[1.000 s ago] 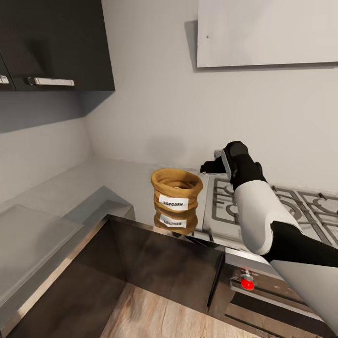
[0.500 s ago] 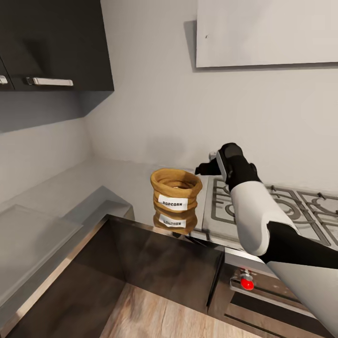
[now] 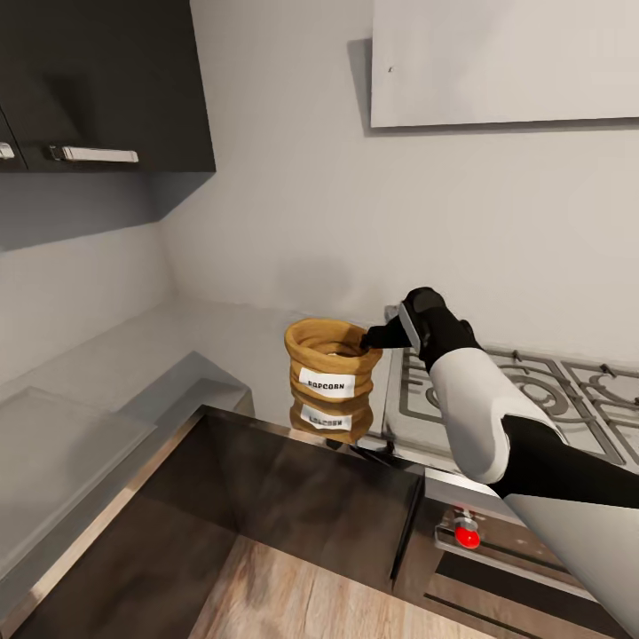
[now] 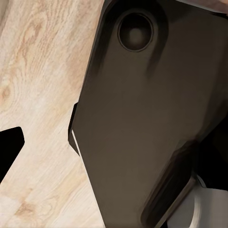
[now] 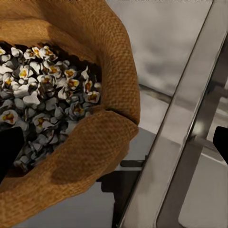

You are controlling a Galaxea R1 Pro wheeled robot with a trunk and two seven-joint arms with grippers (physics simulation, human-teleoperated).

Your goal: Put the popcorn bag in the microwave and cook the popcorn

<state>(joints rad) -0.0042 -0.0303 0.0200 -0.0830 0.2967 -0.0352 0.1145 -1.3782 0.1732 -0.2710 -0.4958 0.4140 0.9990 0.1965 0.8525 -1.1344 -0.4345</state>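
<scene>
**Right tool at the rim of the popcorn bag; bag on the bench beside the hob**

The popcorn bag stands upright on the glossy grey bench, just left of the grated gas hob, and its reflection lies on the bench surface below it. The white label on its front faces the camera. In the right wrist view the popcorn bag is open at the top and holds pale kernels with yellow centres.

The right tool sits at the bag's right rim, reaching in from the hob side. Its dark fingertips appear at opposite edges of the right wrist view, spread wide apart, with the thick rolled rim between them. Contact with the rim cannot be confirmed.

The left wrist view shows a dark panel over a wooden floor. The left tool's state cannot be determined.

A red knob is on the oven front below the hob.
</scene>
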